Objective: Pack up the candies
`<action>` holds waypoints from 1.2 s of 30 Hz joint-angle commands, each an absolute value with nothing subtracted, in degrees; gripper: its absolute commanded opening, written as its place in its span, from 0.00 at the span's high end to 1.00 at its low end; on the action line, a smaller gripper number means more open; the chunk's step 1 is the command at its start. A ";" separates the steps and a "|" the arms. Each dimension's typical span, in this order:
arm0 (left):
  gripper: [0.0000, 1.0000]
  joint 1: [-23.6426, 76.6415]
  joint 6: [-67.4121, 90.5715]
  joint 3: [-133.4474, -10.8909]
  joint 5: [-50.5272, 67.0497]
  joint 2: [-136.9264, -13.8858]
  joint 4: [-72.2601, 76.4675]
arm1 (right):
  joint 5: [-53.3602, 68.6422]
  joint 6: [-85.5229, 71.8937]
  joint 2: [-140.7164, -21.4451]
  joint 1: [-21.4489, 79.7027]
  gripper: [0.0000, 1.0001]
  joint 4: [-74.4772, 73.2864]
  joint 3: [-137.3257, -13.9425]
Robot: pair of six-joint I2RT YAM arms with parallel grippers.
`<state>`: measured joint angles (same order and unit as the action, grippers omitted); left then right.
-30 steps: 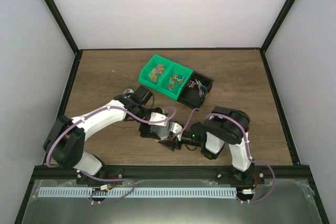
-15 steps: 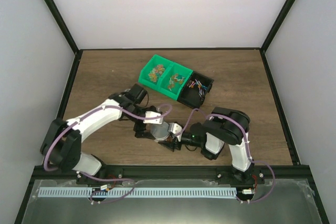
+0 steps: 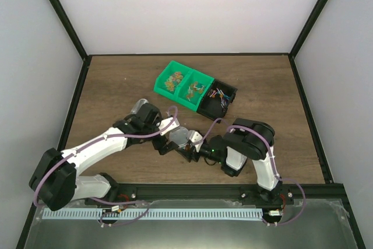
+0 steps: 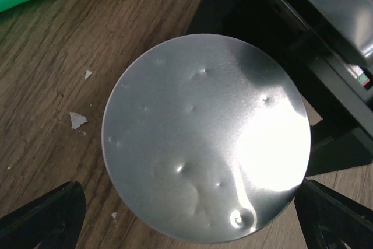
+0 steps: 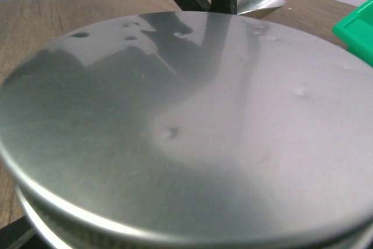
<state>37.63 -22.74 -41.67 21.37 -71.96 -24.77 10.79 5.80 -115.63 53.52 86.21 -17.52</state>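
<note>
A clear cup with a round silver lid (image 3: 182,136) sits on the table between my two grippers. The lid fills the left wrist view (image 4: 204,138) and the right wrist view (image 5: 186,121). My left gripper (image 3: 168,142) is open, and its dark fingertips (image 4: 41,217) stand wide apart on either side of the lid's near edge. My right gripper (image 3: 193,146) reaches in from the right and holds the cup; the lid hides its jaws. The candies (image 3: 218,93) lie in a black bin, and more fill a green bin (image 3: 165,90).
The green two-compartment bin and the black bin (image 3: 205,108) stand side by side at the back centre. A shiny metal piece (image 5: 259,2) lies beyond the lid. Small white scraps (image 4: 77,119) lie on the wood. The black frame rail runs along the near edge.
My left gripper has turned and opened a little wider above the silver lid. The left elbow has swung down and left. The right arm has barely moved.
</note>
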 commanded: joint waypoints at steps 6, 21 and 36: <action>0.00 40.39 -11.49 -40.81 18.00 -74.29 -14.70 | 7.82 5.63 -116.11 54.13 0.20 83.53 -17.94; 0.01 41.57 -9.30 -41.79 17.46 -77.80 -9.61 | 8.04 5.94 -116.18 54.49 0.21 83.15 -18.12; 0.17 40.95 -32.88 -40.78 25.50 -73.47 -21.79 | 21.73 7.65 -115.21 54.45 0.21 86.32 -15.40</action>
<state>41.17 -15.84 -41.08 20.14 -75.31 -15.86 9.08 7.05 -115.57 53.93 86.48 -17.89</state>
